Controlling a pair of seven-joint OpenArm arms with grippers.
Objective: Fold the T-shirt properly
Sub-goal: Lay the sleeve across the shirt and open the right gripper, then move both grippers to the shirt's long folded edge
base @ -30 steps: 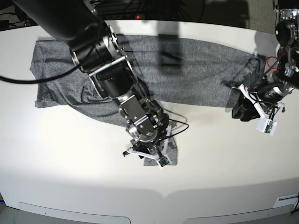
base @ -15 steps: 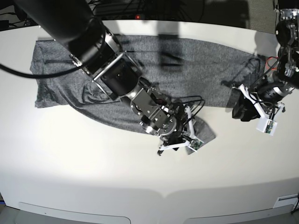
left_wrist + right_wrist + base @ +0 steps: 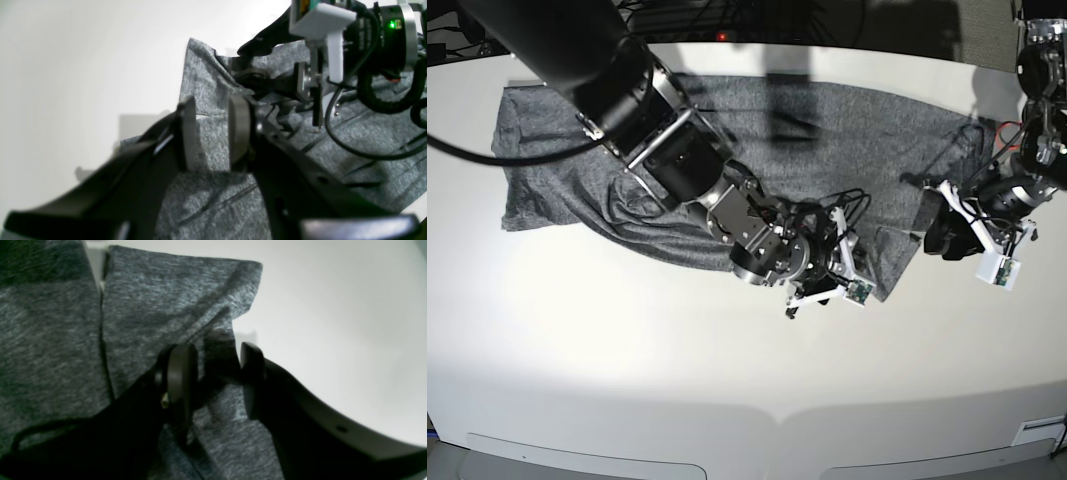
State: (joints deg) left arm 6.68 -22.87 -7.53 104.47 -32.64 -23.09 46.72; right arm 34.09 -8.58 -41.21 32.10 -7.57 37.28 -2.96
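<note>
My right gripper [image 3: 832, 270], right of centre, drags a loose flap of the T-shirt [image 3: 827, 140] spread across the table [image 3: 577, 350]. My left gripper [image 3: 942, 235] has its jaws parted over the shirt's right edge, holding nothing. Best to lay the flap flat, edges aligned, before lifting away.

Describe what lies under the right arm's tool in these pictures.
Under the right tool lies the grey T-shirt, spread on the white table. The tool and arm hide the cloth directly below, so a grip cannot be confirmed.
</note>
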